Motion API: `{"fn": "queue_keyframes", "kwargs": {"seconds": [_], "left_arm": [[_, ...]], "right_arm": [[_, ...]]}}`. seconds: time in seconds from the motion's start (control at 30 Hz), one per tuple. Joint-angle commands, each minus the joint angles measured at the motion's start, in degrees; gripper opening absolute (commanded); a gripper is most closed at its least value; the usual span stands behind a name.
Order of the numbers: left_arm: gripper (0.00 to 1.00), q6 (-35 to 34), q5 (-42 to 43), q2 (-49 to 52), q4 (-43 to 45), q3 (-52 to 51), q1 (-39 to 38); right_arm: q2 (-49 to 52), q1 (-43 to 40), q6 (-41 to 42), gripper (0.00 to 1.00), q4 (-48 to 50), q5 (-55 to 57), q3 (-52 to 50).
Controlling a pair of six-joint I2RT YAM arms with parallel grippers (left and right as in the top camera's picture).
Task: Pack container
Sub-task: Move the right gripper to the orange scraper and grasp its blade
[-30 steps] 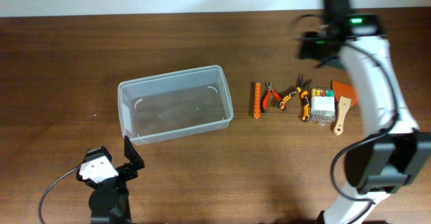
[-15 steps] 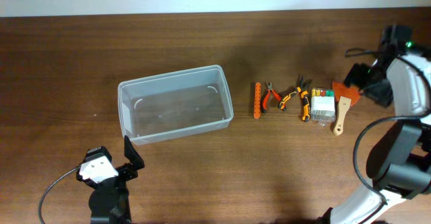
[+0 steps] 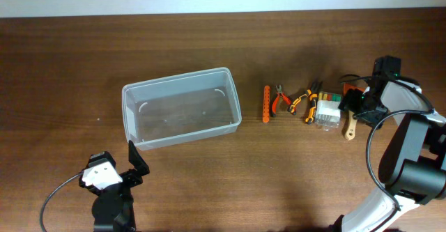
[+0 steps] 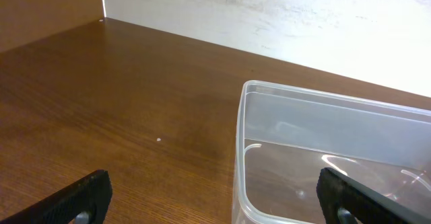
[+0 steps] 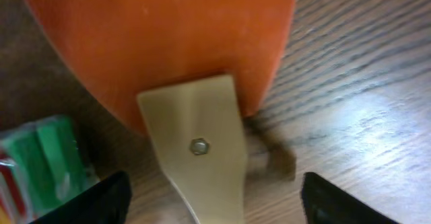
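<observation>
Dark wooden desk (image 3: 70, 51): the container (image 3: 174, 79) sits empty, so nothing is packed yet. All the tools (image 3: 281, 101) lie in a row at its three o'clock. My right pincer (image 5: 214, 198) hangs spread over the scraper (image 5: 195, 143); my left pincer (image 4: 219, 197), also spread, sits at the container's seven o'clock.

My left gripper (image 4: 212, 187), jaws spread wide, held raised at near left, my right gripper (image 5: 212, 194), jaws likewise parted, pointed down at right.
</observation>
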Motion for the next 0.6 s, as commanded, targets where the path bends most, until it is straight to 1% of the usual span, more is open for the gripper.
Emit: {"fn": "queue_keyframes", "kwargs": {"seconds": [0.0,0.07,0.23,0.27,0.33,0.37,0.57], "left_arm": [[0.99,0.5,-0.22,-0.26,-0.04,-0.22,-0.22],[0.99,0.5,-0.2,-0.26,-0.04,-0.22,-0.22],[0.99,0.5,-0.2,-0.26,-0.04,-0.22,-0.22],[0.99,0.5,-0.2,-0.26,-0.04,-0.22,-0.22],[0.99,0.5,-0.2,-0.26,-0.04,-0.22,-0.22],[0.99,0.5,-0.22,-0.26,-0.04,-0.22,-0.22],[0.99,0.5,-0.2,-0.26,-0.04,-0.22,-0.22]], "right_arm": [[0.94,0.37,0.22,0.75,0.68,-3.06,-0.68],[1.42,0.37,0.22,0.74,1.42,-3.02,-0.85],[2.25,0.2,0.48,0.67,2.47,-3.02,-0.92],[2.25,0.2,0.46,0.65,2.62,-2.99,-0.92],[2.25,0.2,0.48,0.56,2.97,-2.82,-0.92],[2.25,0.2,0.5,0.54,3.1,-2.56,-0.92],[2.25,0.09,0.61,0.54,3.48,1.27,-0.92]]}}
